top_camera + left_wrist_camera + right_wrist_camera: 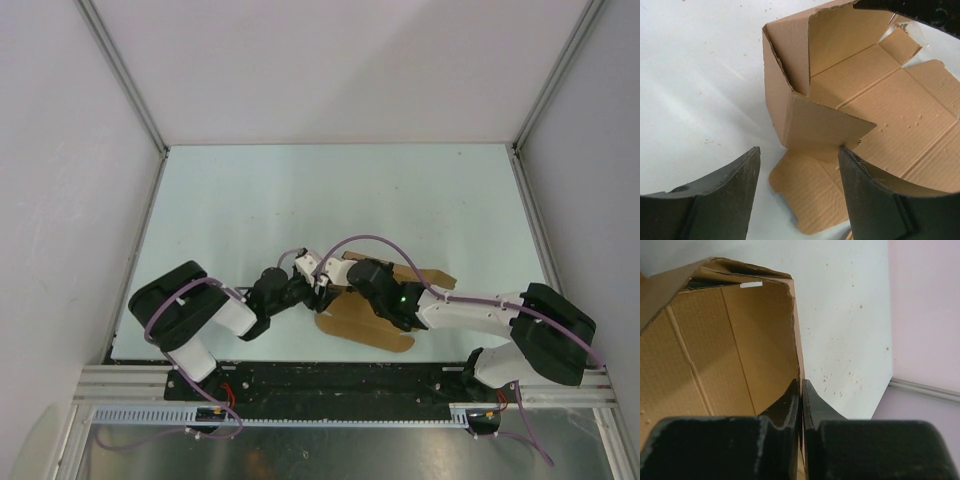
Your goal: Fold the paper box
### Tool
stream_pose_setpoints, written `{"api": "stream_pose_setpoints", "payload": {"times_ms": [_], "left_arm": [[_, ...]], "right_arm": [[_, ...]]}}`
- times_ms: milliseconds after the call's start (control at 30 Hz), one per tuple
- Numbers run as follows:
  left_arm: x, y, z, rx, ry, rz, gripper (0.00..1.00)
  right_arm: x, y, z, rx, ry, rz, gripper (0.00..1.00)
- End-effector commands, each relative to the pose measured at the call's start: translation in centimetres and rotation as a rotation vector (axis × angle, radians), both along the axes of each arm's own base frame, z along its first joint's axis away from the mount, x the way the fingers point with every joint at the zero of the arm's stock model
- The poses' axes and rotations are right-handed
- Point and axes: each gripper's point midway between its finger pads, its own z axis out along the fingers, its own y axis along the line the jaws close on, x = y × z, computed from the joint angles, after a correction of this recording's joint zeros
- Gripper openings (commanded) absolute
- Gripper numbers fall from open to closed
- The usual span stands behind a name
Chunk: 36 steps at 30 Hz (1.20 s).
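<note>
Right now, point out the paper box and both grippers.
paper box (900,105): left wrist view, flat base panel.
left gripper (800,148): left wrist view, gap between fingers.
right gripper (801,383): right wrist view, where fingers meet.

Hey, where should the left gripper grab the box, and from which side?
Probably the raised flap of the box, edge-on from above, a finger on each face. It stands thin and free, right ahead of the open left gripper; the right gripper pinches another wall.

Matt corrugated cardboard paper box (890,100), smooth white table (700,75), matt black left tool (799,148)
</note>
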Motion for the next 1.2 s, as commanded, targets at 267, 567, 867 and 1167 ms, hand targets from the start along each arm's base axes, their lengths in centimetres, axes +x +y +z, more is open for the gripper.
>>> {"api": "stream_pose_setpoints", "payload": {"times_ms": [267,567,867,1167], "left_arm": [[2.0,0.6,2.7,-0.094,-0.161,0.105,0.70],[1.9,-0.3,3.5,-0.177,-0.194,0.074,0.71],[2.3,-0.2,4.8,-0.201,-0.236,0.085,0.72],[2.6,-0.2,5.9,-0.218,-0.261,0.097,0.72]], "right_arm": [[-1.1,0.5,-2.8,0.044,0.050,0.021,0.07],[-1.6,0.4,-3.9,0.058,0.076,0.021,0.08],[-1.8,0.5,-4.9,0.044,0.086,0.020,0.10],[-2.4,0.5,-5.6,0.057,0.087,0.023,0.31]]}}
